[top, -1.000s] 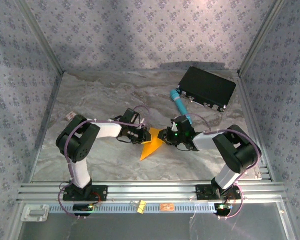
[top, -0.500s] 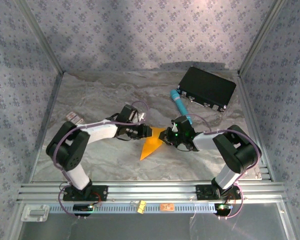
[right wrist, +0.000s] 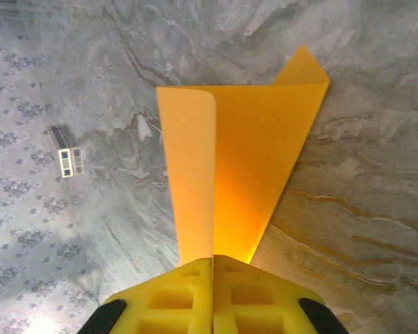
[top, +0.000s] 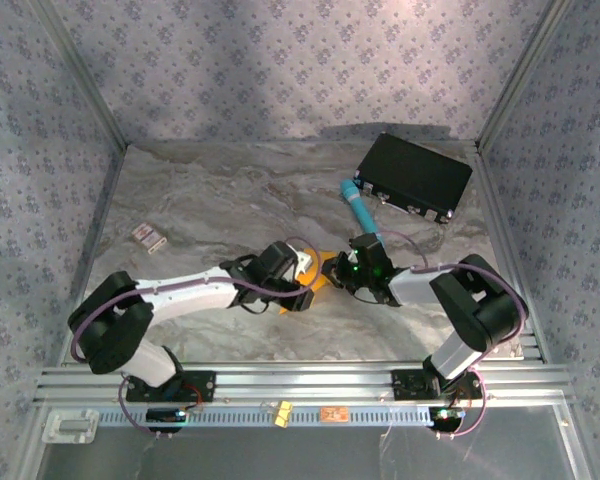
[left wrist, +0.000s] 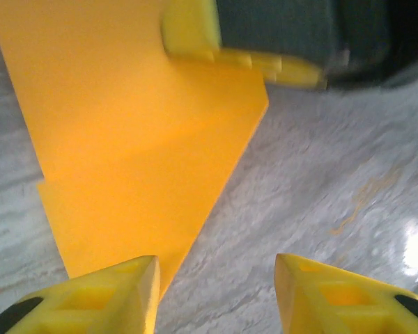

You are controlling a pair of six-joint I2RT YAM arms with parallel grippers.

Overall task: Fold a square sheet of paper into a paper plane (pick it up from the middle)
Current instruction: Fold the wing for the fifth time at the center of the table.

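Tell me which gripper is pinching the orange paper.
The right gripper: its jaws are shut on the orange paper. The left gripper has its jaws apart, clamping nothing.

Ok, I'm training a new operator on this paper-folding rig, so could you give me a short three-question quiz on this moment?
1. True or false: the right tool is shut on the folded orange-yellow paper sheet.
2. The left tool is: A) open, its fingers apart over the sheet's edge; B) shut on the sheet; C) shut on a teal pen.
3. Which small object lies on the grey marbled table near its left edge?

Key: 1 true; 2 A; 3 the small white-and-red card.
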